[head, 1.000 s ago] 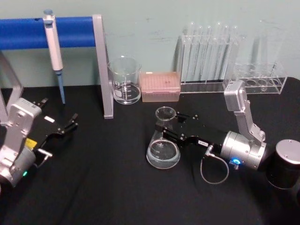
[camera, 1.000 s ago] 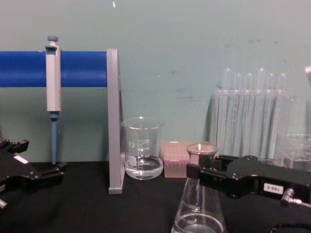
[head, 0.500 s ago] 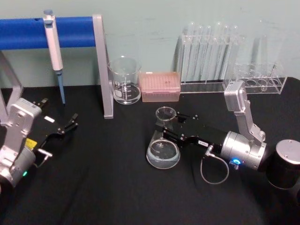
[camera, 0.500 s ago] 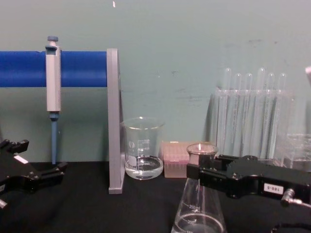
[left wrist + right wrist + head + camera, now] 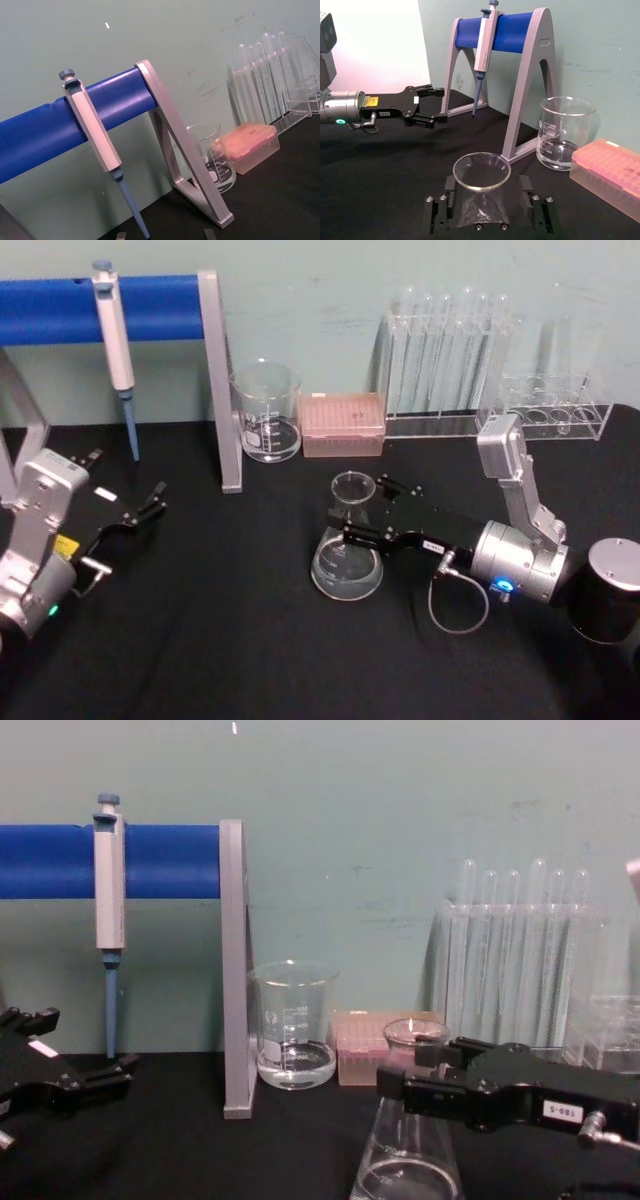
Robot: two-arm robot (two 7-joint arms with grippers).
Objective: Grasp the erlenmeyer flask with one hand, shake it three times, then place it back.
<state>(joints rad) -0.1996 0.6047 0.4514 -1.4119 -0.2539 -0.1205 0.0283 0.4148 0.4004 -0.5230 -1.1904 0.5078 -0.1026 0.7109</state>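
Observation:
The erlenmeyer flask (image 5: 347, 560) stands upright on the black table, a little clear liquid in its wide base (image 5: 405, 1165). My right gripper (image 5: 362, 508) reaches in from the right at neck height. It is open, with one finger on each side of the neck and a gap to the glass. In the right wrist view the flask's round rim (image 5: 481, 172) sits between the two spread fingers (image 5: 439, 212). My left gripper (image 5: 150, 505) is parked at the table's left, open and holding nothing (image 5: 434, 106).
A beaker (image 5: 266, 412) with some liquid, a pink tip box (image 5: 342, 424) and racks of test tubes (image 5: 445, 360) line the back. A pipette (image 5: 112, 330) hangs on the blue-barred stand (image 5: 218, 380). A black cylinder (image 5: 610, 590) stands at the right edge.
My right gripper's fingers have spread apart from the flask's neck, letting it go. The flask stays standing in the same spot. The left arm has not moved.

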